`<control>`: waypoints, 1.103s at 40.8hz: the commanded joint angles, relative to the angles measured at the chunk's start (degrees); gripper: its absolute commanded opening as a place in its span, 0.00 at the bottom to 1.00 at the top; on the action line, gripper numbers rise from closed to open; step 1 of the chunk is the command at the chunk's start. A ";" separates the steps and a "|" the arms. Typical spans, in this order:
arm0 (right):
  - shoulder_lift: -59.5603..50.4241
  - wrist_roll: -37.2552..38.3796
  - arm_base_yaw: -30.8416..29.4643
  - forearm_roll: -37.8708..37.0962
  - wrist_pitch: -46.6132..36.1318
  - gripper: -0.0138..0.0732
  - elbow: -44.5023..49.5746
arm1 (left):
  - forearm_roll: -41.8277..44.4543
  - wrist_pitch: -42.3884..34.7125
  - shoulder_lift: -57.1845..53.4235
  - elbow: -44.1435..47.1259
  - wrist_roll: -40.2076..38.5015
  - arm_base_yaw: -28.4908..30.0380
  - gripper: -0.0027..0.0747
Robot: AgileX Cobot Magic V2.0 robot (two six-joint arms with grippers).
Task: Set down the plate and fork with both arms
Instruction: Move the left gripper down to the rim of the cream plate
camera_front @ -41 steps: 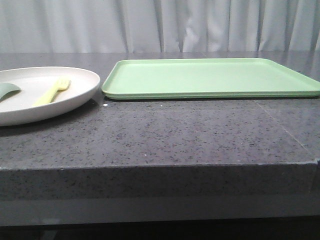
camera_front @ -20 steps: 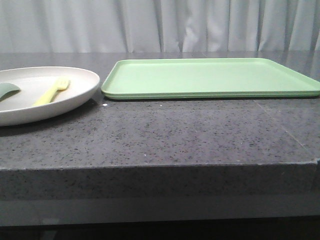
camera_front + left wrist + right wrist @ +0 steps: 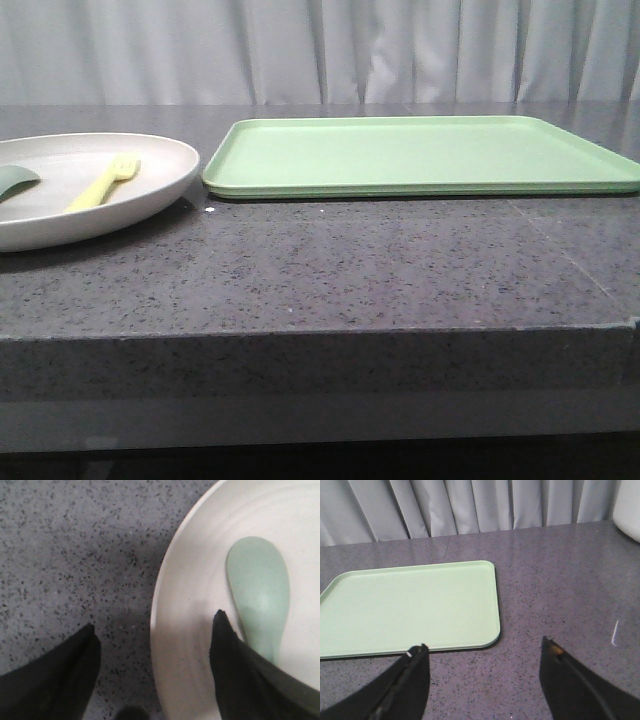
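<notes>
Straddling the plate (image 3: 200,630) rim at the counter's left edge, the left gripper (image 3: 155,645) stands spread, empty. Rigid, smooth, likely slippery: pinch the raised rim. The fork (image 3: 103,183), light plastic, lies inside. The right gripper (image 3: 482,667), also parted, hangs near the tray (image 3: 410,607).

Left gripper (image 3: 155,630) and right gripper (image 3: 482,652) — jaws spread wide, nothing between.

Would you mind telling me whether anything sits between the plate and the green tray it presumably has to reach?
Nothing visible does. The plate lies left of the tray, only bare countertop between them. The tray holds nothing. The fork and a grey-green utensil lie on the plate.
</notes>
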 commanded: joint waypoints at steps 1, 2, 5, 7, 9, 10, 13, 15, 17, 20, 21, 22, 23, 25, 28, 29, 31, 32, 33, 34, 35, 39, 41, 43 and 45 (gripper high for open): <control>0.87 -0.35 -0.29 -0.03 -4.56 0.74 -2.08 | -1.15 -2.13 -0.87 -1.85 -0.58 0.03 0.61; 0.87 -0.35 -0.29 -0.03 -4.56 0.74 -2.08 | -1.27 -2.13 -0.70 -1.85 -0.58 0.03 0.61; 0.87 -0.35 -0.29 -0.03 -4.56 0.74 -2.08 | -1.27 -2.42 -0.47 -1.85 -0.58 0.03 0.61; 0.87 -0.35 -0.29 -0.03 -4.56 0.74 -2.08 | -1.27 -2.42 -0.47 -1.85 -0.58 0.03 0.61; 0.87 -0.35 -0.29 -0.03 -4.56 0.74 -2.08 | -1.27 -2.50 -0.47 -1.85 -0.58 0.03 0.61; 0.87 -0.35 -0.29 -0.03 -4.56 0.74 -2.08 | -1.27 -2.50 -0.47 -1.85 -0.58 0.03 0.61; 0.87 -0.35 -0.29 -0.03 -4.56 0.74 -2.08 | -1.27 -2.50 -0.47 -1.85 -0.58 0.03 0.61; 0.87 -0.35 -0.29 -0.03 -4.56 0.74 -2.08 | -1.27 -2.64 -0.47 -1.85 -0.58 0.03 0.61; 0.87 -0.35 -0.29 -0.03 -4.56 0.74 -2.08 | -1.27 -2.69 -0.47 -1.85 -0.58 0.03 0.61; 0.87 -0.35 -0.29 -0.03 -4.56 0.74 -2.08 | -1.48 -2.77 -0.47 -1.85 -0.58 0.03 0.61; 0.87 -0.35 -0.29 -0.03 -4.56 0.74 -2.08 | -1.48 -2.77 -0.47 -1.85 -0.58 0.03 0.61; 0.87 -0.35 -0.29 -0.03 -4.56 0.74 -2.08 | -1.61 -2.77 -0.47 -1.85 -0.58 0.03 0.61; 0.87 -0.35 -0.29 -0.03 -4.56 0.74 -2.08 | -1.72 -2.77 -0.47 -1.74 -0.58 0.03 0.61; 0.87 -0.35 -0.29 -0.03 -4.56 0.74 -2.08 | -1.86 -3.35 -0.47 -1.58 -0.58 0.03 0.61; 0.87 -0.35 -0.29 -0.03 -4.56 0.74 -2.08 | -1.85 -3.41 -0.47 -1.26 -0.58 0.03 0.61; 0.87 -0.35 -0.29 -0.03 -4.56 0.74 -2.08 | -1.85 -3.41 -0.47 -1.26 -0.58 0.03 0.61; 0.87 -0.35 -0.29 -0.03 -4.56 0.74 -2.08 | -1.98 -3.41 -0.47 -1.26 -0.58 0.03 0.61; 0.87 -0.35 -0.29 -0.03 -4.56 0.74 -2.08 | -2.13 -3.41 -0.47 -1.26 -0.58 0.03 0.61; 0.87 -0.35 -0.29 -0.03 -4.56 0.74 -2.08 | -2.34 -3.41 -0.47 -1.26 -0.58 0.03 0.60; 0.87 -0.35 -0.29 -0.03 -4.56 0.74 -2.08 | -2.46 -3.41 -0.47 -1.26 -0.58 0.03 0.60; 0.87 -0.35 -0.29 -0.03 -4.56 0.74 -2.08 | -2.54 -3.41 -0.47 -1.26 -0.58 0.03 0.60; 0.87 -0.35 -0.29 -0.03 -4.56 0.74 -2.08 | -2.54 -2.76 -0.47 -1.26 -0.58 0.03 0.52; 0.87 -0.35 -0.29 -0.03 -4.56 0.74 -2.08 | -2.54 -2.59 -0.47 -1.26 -0.58 0.03 0.46; 0.87 -0.35 -0.29 -0.03 -4.56 0.74 -2.08 | -2.54 -2.59 -0.47 -1.26 -0.58 0.03 0.41; 0.87 -0.35 -0.29 -0.03 -4.56 0.74 -2.08 | -2.54 -2.59 -0.47 -1.26 -0.58 0.03 0.34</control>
